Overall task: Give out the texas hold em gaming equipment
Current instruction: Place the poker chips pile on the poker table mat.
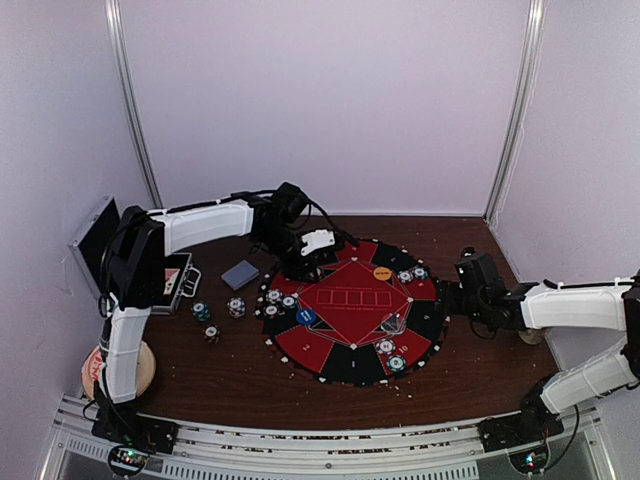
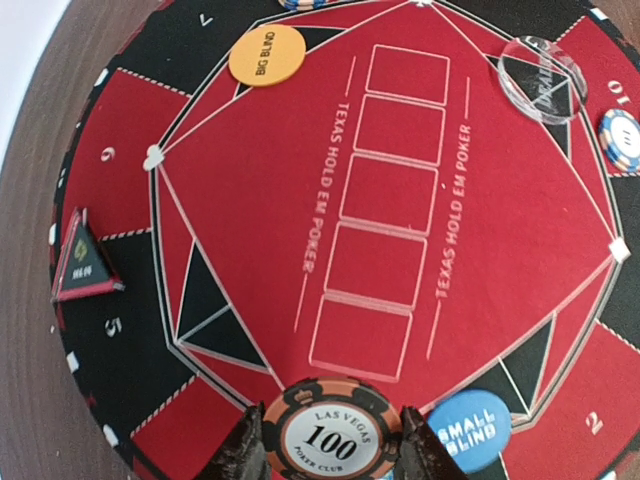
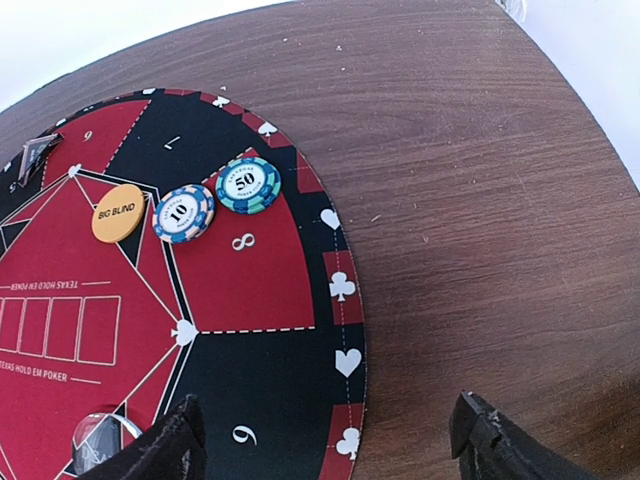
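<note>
Left gripper (image 2: 333, 455): I see it clamped on a reddish 100 chip (image 2: 333, 432), one finger against each side of the rim. From above, the gripper (image 1: 305, 266) sits at the far-left part of the mat.
100 chip: it is held face towards the left wrist camera, over the round red-and-black mat (image 2: 250, 200). I cannot tell whether it touches the felt.
Blue Small Blind disc (image 2: 470, 430): it lies flat on the mat, and in my left wrist view it shows just right of the held chip.
Right gripper (image 3: 330, 450): it is spread wide with nothing between the fingers. It hangs over the mat's right rim by segment 9, partly above the wooden table (image 3: 480, 200).
Orange Big Blind disc (image 3: 118, 213): it lies flat on the far side of the mat, just beside the 10 chip (image 3: 184, 213).
10 chip and 50 chip (image 3: 248, 185): they touch side by side on red segment 8.
Clear disc (image 2: 543, 80): it lies on the mat near segment 10, at the edge of the centre diamond.
Left-rim chips (image 1: 277, 302): I count three pale ones clustered on the mat.
Near-right chips (image 1: 390, 354): two sit on the mat, close together.
Loose chips (image 1: 201, 311): three lie on the table left of the mat.
Deck of cards (image 1: 240, 273): it lies grey-blue back up on the table, between the metal case (image 1: 100, 240) and the mat.
Metal case: it stands open at the table's far-left edge.
</note>
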`<state>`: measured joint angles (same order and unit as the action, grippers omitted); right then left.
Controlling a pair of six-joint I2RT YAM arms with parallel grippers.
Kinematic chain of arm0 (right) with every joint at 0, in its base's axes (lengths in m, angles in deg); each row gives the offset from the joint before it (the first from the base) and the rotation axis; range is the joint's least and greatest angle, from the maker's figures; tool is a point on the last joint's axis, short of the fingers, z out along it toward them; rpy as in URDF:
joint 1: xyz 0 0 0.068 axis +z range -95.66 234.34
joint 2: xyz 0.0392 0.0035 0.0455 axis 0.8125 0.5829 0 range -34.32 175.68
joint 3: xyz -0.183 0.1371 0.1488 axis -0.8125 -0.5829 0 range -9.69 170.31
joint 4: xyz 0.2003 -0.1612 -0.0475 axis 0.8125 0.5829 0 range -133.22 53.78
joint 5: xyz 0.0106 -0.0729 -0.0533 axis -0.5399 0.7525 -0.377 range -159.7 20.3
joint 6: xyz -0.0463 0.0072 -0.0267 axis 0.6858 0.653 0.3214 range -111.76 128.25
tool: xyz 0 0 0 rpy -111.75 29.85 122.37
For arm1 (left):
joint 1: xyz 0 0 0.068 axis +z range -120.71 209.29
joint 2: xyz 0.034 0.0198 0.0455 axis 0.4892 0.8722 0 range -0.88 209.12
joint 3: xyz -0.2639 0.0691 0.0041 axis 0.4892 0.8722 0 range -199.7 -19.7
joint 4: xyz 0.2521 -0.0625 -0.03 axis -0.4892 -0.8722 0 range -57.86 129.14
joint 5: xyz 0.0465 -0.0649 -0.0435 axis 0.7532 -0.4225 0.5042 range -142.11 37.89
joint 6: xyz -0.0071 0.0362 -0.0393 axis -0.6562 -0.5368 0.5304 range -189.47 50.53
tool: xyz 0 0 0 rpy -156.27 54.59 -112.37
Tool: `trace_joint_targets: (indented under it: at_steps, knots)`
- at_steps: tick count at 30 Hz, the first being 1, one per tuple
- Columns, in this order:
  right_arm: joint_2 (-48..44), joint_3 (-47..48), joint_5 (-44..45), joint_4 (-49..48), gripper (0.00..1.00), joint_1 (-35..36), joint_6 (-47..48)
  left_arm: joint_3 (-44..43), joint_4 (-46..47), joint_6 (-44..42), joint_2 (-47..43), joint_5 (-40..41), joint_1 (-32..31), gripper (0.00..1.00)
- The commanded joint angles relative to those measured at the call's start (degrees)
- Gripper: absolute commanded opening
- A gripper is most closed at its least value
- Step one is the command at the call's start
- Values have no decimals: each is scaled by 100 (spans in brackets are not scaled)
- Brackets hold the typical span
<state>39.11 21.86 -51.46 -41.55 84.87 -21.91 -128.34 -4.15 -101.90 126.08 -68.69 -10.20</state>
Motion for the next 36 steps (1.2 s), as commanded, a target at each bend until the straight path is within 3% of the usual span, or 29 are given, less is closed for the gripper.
trace_joint_targets:
  at_steps: [1,10,25,32,36]
  knots:
    - [56,143,162,11,86,50,25,-631,-134,121,457,164,-231,33]
    - [43,148,180,16,86,50,19,-1257,-48,388,1227,240,-639,33]
    - [65,146,174,4,86,50,35,-1333,94,524,1659,202,-899,34]
    - [88,155,186,2,86,50,40,-1217,95,504,1666,180,-895,49]
    - [117,158,172,0,86,50,39,-1176,94,498,1642,223,-895,64]
